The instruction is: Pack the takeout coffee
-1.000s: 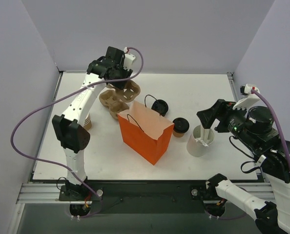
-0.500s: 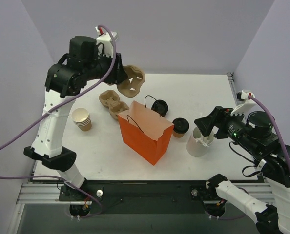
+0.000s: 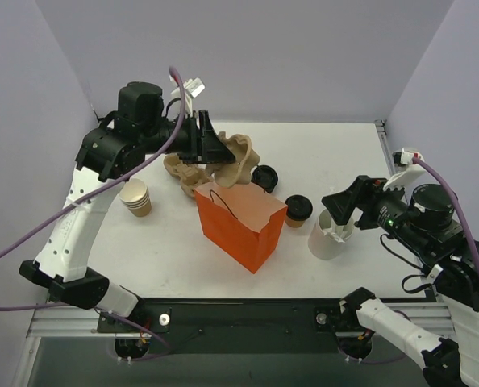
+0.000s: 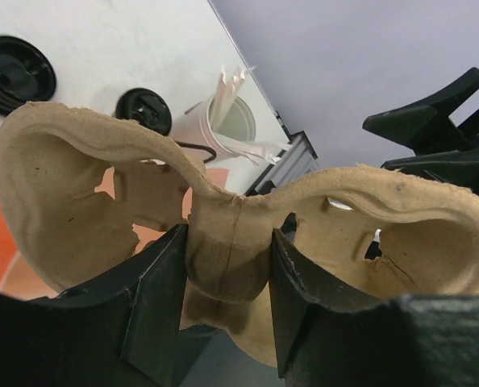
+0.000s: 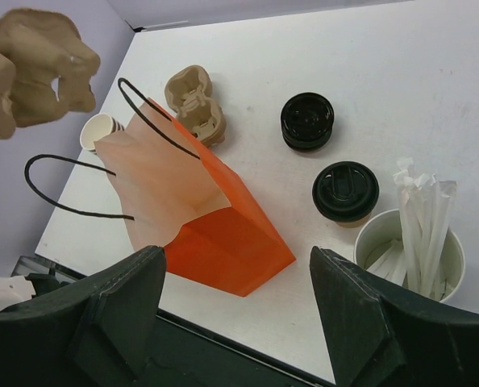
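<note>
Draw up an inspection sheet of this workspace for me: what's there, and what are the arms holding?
Surface: white table, no spills seen.
Job's things: lidded takeout coffee upright beside the open orange bag, not inside.
Clutter: black lid stack, white cup of straws, paper cup stack, spare pulp carrier.
Grippers: left fingers clamp a pulp cup carrier aloft near the bag; right fingers open, empty.
Cables: purple cables run along both arms.
Surroundings: lilac walls, metal rail at near edge.
</note>
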You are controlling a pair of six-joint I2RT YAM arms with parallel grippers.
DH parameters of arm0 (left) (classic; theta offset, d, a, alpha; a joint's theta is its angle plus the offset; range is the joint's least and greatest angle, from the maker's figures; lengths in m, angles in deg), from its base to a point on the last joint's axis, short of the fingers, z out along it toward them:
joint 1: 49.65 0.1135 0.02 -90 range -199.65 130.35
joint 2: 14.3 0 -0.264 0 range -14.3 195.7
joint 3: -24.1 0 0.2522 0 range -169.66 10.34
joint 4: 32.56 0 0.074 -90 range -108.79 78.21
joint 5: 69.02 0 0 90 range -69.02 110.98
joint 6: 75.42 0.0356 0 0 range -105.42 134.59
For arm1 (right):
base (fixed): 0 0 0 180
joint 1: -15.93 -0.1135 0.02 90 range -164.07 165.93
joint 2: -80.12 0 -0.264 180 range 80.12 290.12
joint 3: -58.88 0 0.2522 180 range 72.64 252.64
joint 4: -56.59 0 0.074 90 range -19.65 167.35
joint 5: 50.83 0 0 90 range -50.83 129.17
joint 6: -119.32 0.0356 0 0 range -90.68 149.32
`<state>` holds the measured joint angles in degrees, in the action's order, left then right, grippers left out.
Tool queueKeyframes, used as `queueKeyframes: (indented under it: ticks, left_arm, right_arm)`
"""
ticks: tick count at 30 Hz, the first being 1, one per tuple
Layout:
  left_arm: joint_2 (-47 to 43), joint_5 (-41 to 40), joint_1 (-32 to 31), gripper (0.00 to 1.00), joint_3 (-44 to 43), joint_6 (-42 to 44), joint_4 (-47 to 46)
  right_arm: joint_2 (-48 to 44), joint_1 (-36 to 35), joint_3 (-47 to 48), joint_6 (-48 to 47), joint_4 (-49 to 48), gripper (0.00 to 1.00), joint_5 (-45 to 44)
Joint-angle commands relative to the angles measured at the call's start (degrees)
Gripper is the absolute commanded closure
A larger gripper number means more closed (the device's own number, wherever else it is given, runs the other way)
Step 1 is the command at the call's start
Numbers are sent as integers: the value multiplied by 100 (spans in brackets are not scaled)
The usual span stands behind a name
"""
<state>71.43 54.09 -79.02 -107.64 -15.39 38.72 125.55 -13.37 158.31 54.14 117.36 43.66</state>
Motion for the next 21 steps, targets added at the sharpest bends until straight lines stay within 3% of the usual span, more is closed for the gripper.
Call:
queueKeyframes:
  ticks: [1, 8, 12, 15, 21]
  left_arm:
    - [-382, 416, -87, 54, 607, -491, -768]
    - [-347, 671, -113, 54, 1162, -351, -1085]
    - [-198, 628, -113, 54, 1075, -18, -770]
    - [39, 522, -113, 54, 717, 315, -331]
    - [356, 267, -148, 55, 459, 765, 278]
  right_arm:
    - [133, -23, 335, -39, -68, 27, -71]
    - [440, -23, 495, 76, -183, 27, 87]
    - [765, -23, 547, 435, -122, 28, 227]
    - [1151, -23, 758, 1390, 186, 32, 61]
    - [1302, -50, 205, 1974, 178, 33, 105]
